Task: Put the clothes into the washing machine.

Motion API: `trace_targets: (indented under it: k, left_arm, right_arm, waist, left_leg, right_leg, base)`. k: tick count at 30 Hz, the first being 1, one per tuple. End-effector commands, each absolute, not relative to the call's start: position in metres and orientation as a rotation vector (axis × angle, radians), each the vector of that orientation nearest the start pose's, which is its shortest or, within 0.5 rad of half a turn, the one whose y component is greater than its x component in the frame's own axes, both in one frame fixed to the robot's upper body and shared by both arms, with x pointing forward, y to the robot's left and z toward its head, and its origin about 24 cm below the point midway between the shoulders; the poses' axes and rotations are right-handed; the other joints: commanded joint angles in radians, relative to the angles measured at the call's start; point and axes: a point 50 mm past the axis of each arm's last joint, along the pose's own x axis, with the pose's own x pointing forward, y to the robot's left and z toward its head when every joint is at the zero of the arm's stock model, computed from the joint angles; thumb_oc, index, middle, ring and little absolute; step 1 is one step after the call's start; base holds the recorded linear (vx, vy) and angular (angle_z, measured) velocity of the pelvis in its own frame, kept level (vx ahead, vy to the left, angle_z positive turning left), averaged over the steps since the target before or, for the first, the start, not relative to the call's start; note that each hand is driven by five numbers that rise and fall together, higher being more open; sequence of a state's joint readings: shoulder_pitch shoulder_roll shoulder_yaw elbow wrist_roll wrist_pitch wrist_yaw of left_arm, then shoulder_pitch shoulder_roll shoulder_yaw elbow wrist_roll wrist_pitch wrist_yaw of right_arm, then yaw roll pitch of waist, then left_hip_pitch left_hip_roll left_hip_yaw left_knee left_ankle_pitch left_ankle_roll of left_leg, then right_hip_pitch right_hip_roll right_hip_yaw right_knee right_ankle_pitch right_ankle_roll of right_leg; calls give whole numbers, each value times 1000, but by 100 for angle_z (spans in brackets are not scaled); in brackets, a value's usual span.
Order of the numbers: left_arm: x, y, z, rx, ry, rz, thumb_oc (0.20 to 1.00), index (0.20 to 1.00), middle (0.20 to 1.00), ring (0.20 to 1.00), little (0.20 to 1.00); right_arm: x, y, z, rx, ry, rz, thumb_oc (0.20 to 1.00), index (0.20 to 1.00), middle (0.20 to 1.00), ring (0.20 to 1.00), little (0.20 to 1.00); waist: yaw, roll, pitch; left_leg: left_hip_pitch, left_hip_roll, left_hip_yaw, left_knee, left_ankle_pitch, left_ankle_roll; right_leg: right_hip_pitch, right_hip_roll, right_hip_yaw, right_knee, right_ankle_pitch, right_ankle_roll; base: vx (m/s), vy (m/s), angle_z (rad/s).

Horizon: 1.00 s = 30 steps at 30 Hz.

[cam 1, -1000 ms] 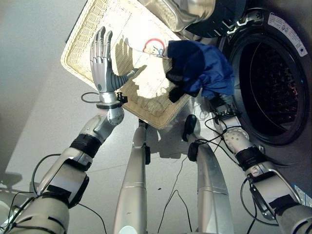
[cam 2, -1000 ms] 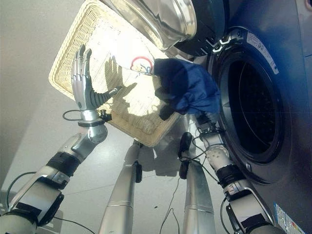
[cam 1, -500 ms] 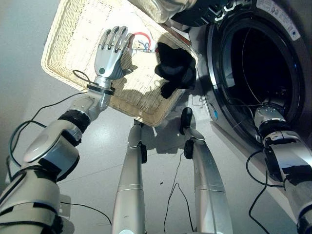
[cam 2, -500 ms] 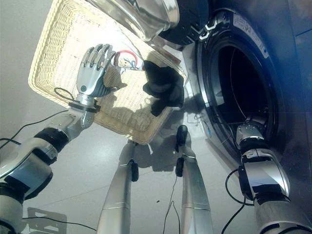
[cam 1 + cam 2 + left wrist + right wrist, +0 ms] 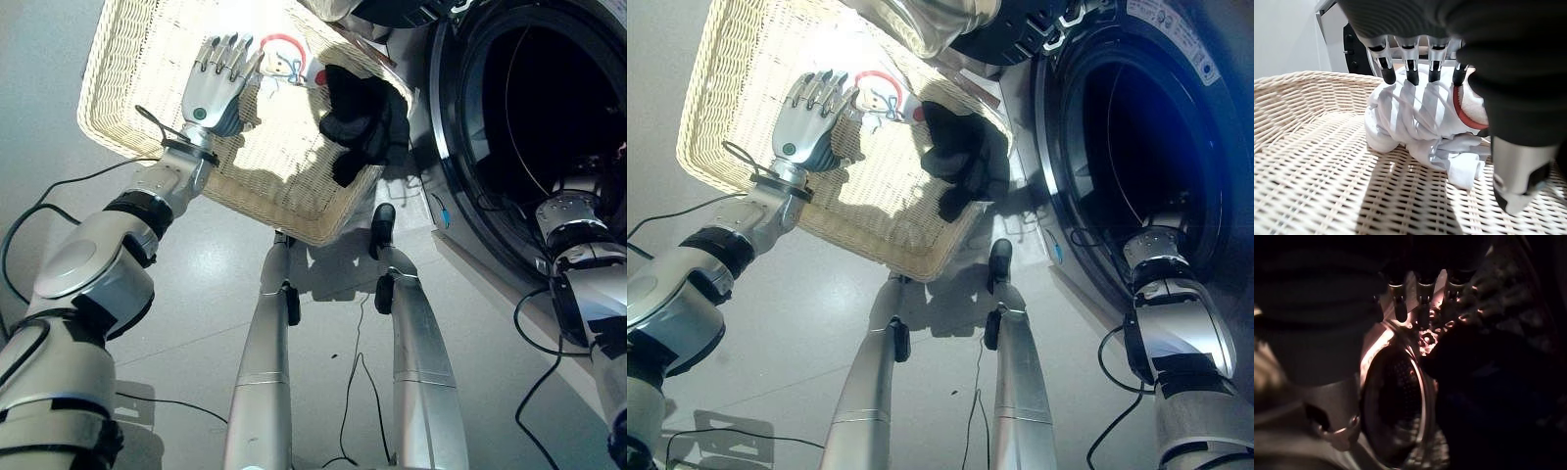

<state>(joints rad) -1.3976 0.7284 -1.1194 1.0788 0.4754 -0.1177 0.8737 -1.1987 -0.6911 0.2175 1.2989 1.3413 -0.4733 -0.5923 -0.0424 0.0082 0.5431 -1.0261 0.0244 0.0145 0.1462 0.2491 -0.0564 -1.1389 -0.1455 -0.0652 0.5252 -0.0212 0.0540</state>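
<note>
A white garment with a cartoon print lies at the far side of the wicker basket. My left hand hovers over it, open, fingers stretched just above the cloth and thumb apart. A black garment hangs over the basket's rim nearest the washing machine. My right arm reaches into the machine's drum. Inside it my right hand shows straight fingers against the perforated wall, with a dark blue cloth lying beside them.
The machine's round door stands swung open above the basket's far corner. The basket rests on the grey floor to the left of the machine's front.
My right hand carried the blue garment from the basket's edge into the drum. My left hand moved down to the white garment. The camera has also shifted.
</note>
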Motion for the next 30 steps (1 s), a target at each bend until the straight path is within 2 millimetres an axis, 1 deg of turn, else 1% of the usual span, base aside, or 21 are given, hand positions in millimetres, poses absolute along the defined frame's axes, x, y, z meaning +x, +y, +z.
trace_targets:
  k: [1, 2, 3, 4, 5, 7, 9, 11, 12, 16, 20, 22, 27, 30]
  left_arm:
    - [397, 199, 322, 1663, -971, 664, 1000, 1000, 1000, 1000, 1000]
    - [396, 199, 325, 1660, -976, 677, 1000, 1000, 1000, 1000, 1000]
    - [395, 199, 332, 1639, -992, 702, 1000, 1000, 1000, 1000, 1000]
    - [395, 199, 332, 1639, -992, 702, 1000, 1000, 1000, 1000, 1000]
    - [394, 196, 335, 1621, -1016, 733, 1000, 1000, 1000, 1000, 1000]
    - [393, 196, 337, 1613, -1042, 756, 1000, 1000, 1000, 1000, 1000]
    - [391, 196, 338, 1600, -1071, 788, 1000, 1000, 1000, 1000, 1000]
    - [388, 195, 342, 1574, -1130, 828, 1000, 1000, 1000, 1000, 1000]
    - [385, 194, 342, 1531, -1185, 865, 1000, 1000, 1000, 1000, 1000]
    - [381, 192, 344, 1501, -1267, 922, 1000, 1000, 1000, 1000, 1000]
    - [379, 193, 344, 1467, -1296, 960, 1000, 1000, 1000, 1000, 1000]
    - [380, 192, 343, 1469, -1299, 949, 1000, 1000, 1000, 1000, 1000]
    - [379, 192, 344, 1471, -1311, 941, 1000, 1000, 1000, 1000, 1000]
    - [382, 188, 344, 1494, -1293, 883, 1000, 1000, 1000, 1000, 1000]
  right_arm:
    - [314, -408, 294, 605, -582, -1200, 1000, 1000, 1000, 1000, 1000]
    - [315, -408, 293, 587, -567, -1198, 1000, 1000, 1000, 1000, 1000]
    - [320, -404, 291, 543, -527, -1192, 1000, 1000, 1000, 1000, 1000]
    - [320, -404, 291, 543, -527, -1192, 1000, 1000, 1000, 1000, 1000]
    - [327, -398, 285, 490, -464, -1171, 1000, 1000, 1000, 1000, 1000]
    - [333, -395, 278, 474, -420, -1149, 1000, 1000, 1000, 1000, 1000]
    - [337, -391, 271, 479, -378, -1137, 1000, 1000, 1000, 1000, 1000]
    - [341, -388, 262, 487, -342, -1122, 1000, 1000, 1000, 1000, 1000]
    - [343, -386, 254, 493, -319, -1115, 1000, 1000, 1000, 1000, 1000]
    - [347, -381, 242, 514, -292, -1102, 1000, 1000, 1000, 1000, 1000]
    - [351, -375, 238, 515, -287, -1090, 1000, 1000, 1000, 1000, 1000]
    - [352, -372, 237, 512, -291, -1084, 1000, 1000, 1000, 1000, 1000]
    - [354, -370, 241, 514, -306, -1069, 1000, 1000, 1000, 1000, 1000]
    - [356, -366, 242, 509, -310, -1057, 1000, 1000, 1000, 1000, 1000]
  waist:
    - [-8, -9, -23]
    - [-7, -9, -23]
    - [-6, -9, -23]
    - [-6, -9, -23]
    - [-6, -12, -23]
    - [-6, -14, -23]
    - [-6, -18, -23]
    - [-7, -22, -23]
    - [-7, -25, -23]
    - [-8, -28, -23]
    - [-8, -29, -23]
    - [-9, -30, -23]
    - [-11, -33, -23]
    - [-14, -34, -23]
  left_leg:
    - [11, 12, -7, 147, -180, -65]
    - [10, 13, -8, 147, -179, -66]
    - [8, 14, -8, 146, -179, -67]
    - [8, 14, -8, 146, -179, -67]
    - [3, 13, -10, 144, -179, -67]
    - [-2, 12, -11, 144, -179, -66]
    - [-8, 12, -12, 145, -180, -66]
    - [-14, 14, -13, 147, -182, -67]
    - [-18, 16, -15, 149, -183, -68]
    - [-24, 12, -18, 148, -187, -67]
    - [-24, 13, -18, 148, -188, -69]
    - [-26, 13, -18, 151, -189, -70]
    - [-32, 15, -19, 153, -190, -72]
    - [-35, 16, -18, 155, -193, -72]
  right_leg:
    - [90, 62, -45, -194, 121, 88]
    - [88, 61, -45, -192, 120, 89]
    - [87, 61, -45, -191, 118, 88]
    - [87, 61, -45, -191, 118, 88]
    - [81, 62, -44, -191, 119, 88]
    - [76, 65, -43, -192, 119, 88]
    - [72, 67, -43, -193, 119, 87]
    - [69, 69, -42, -192, 119, 87]
    - [66, 69, -41, -193, 119, 87]
    - [59, 73, -41, -196, 121, 87]
    - [60, 74, -40, -196, 120, 88]
    - [58, 75, -39, -194, 120, 87]
    - [54, 77, -37, -193, 120, 88]
    - [50, 78, -36, -191, 120, 88]
  base:
    - [0, 0, 0]
    - [0, 0, 0]
    - [0, 0, 0]
    - [0, 0, 0]
    - [0, 0, 0]
    - [0, 0, 0]
    - [0, 0, 0]
    - [5, -17, 1]
    - [0, 0, 0]
    - [0, 0, 0]
    - [0, 0, 0]
    - [0, 0, 0]
    - [0, 0, 0]
    - [0, 0, 0]
